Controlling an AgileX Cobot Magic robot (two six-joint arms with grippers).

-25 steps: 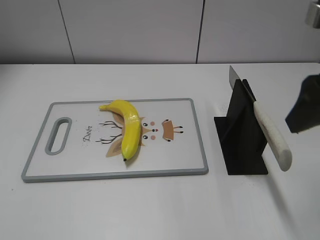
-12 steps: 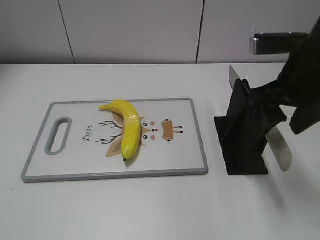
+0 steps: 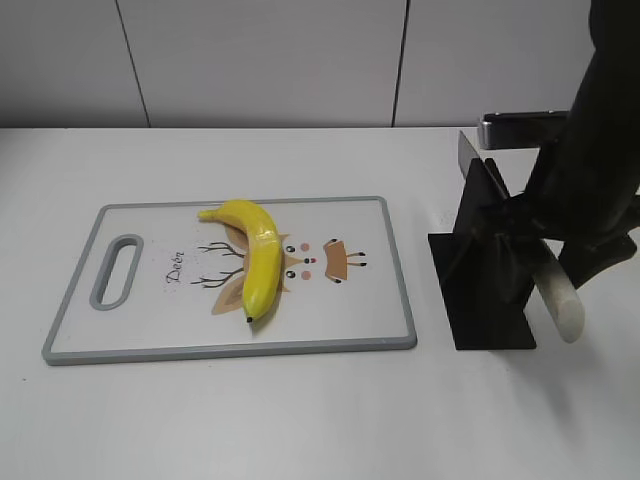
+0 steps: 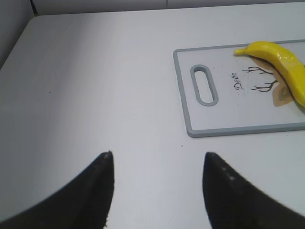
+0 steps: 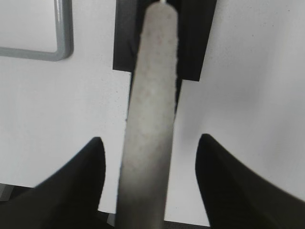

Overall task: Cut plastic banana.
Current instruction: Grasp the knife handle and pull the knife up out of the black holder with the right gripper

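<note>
Glossy yellow banana [image 3: 251, 253], whole, curved, black-tipped, lying on cutting board [image 3: 380, 300]. Left gripper [image 4: 157, 162] spread wide over bare table [image 4: 95, 95]. Right gripper [image 5: 148, 143] spread, straddling knife handle [image 5: 150, 109].

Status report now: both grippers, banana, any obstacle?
Left gripper open, idle over table. Right gripper open around knife handle, not closed. Banana whole on cutting board. Nothing in the way.

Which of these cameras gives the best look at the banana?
The exterior view: the whole banana lies on the cutting board, tip to tip. The left wrist view catches only part of it at the right edge. The right wrist view shows none of it.
</note>
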